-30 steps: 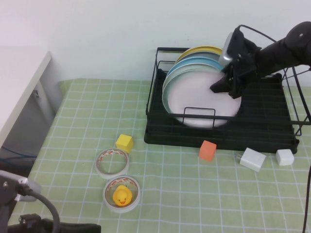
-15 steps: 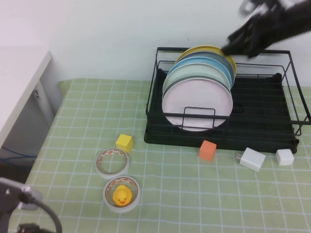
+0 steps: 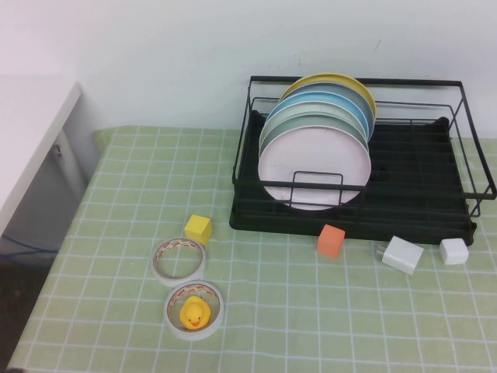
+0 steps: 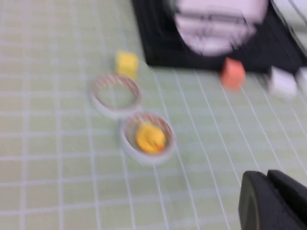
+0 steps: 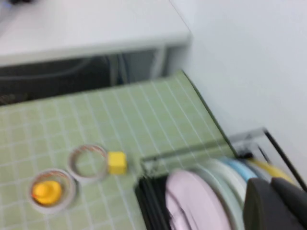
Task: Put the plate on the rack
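Note:
The pale pink plate [image 3: 314, 167] stands upright at the front of the black wire rack [image 3: 419, 210], in front of a mint-green, a blue and a yellow plate. Neither arm shows in the high view. My left gripper [image 4: 267, 176] is shut and empty, above the green checked cloth, well away from the rack [image 4: 158, 48] and the plate [image 4: 216, 28]. My right gripper [image 5: 270, 184] is shut and empty, high above the rack's [image 5: 268, 140] plates, with the pink plate [image 5: 192, 206] below it.
On the cloth in front of the rack lie a yellow cube [image 3: 199, 228], a tape ring [image 3: 179, 260], a rubber duck [image 3: 194, 312] inside a second ring, an orange cube [image 3: 331, 240] and two white blocks [image 3: 403, 255]. A white table [image 3: 23, 132] stands at the left.
My right gripper let go of the pink plate, rose away from the rack and left the high view. The left arm also dropped out of the bottom left corner.

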Robot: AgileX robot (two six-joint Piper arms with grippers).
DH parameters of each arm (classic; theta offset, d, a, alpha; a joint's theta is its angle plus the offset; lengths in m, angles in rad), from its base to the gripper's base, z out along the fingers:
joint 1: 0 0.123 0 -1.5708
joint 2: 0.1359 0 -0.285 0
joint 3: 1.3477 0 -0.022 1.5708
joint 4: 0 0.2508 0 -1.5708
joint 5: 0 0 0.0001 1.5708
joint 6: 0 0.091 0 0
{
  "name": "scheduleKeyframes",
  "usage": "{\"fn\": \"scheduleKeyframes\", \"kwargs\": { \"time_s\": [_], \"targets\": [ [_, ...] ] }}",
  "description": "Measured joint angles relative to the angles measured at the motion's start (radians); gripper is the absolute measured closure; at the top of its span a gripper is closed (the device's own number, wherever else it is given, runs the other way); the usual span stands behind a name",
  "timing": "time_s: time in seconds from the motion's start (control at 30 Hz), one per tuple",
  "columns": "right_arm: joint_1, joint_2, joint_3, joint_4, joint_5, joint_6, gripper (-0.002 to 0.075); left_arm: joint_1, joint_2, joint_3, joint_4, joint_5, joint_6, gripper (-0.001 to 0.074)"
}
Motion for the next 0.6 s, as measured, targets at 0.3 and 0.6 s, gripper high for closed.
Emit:
{"fn": "scheduleKeyframes", "kwargs": {
  "time_s": [0.3,0.6],
  "targets": [
    [0.082,-0.473,0.483,0.077,-0.189,-0.162,0.0714,0.000,-0.105,0.000,0.091,0.029,-0.137,0.0735],
    [0.089,-0.909,0.958,0.181,-0.436,-0.277,0.0714,0.000,-0.105,0.000,0.091,0.036,-0.139,0.0735]
  ]
}}
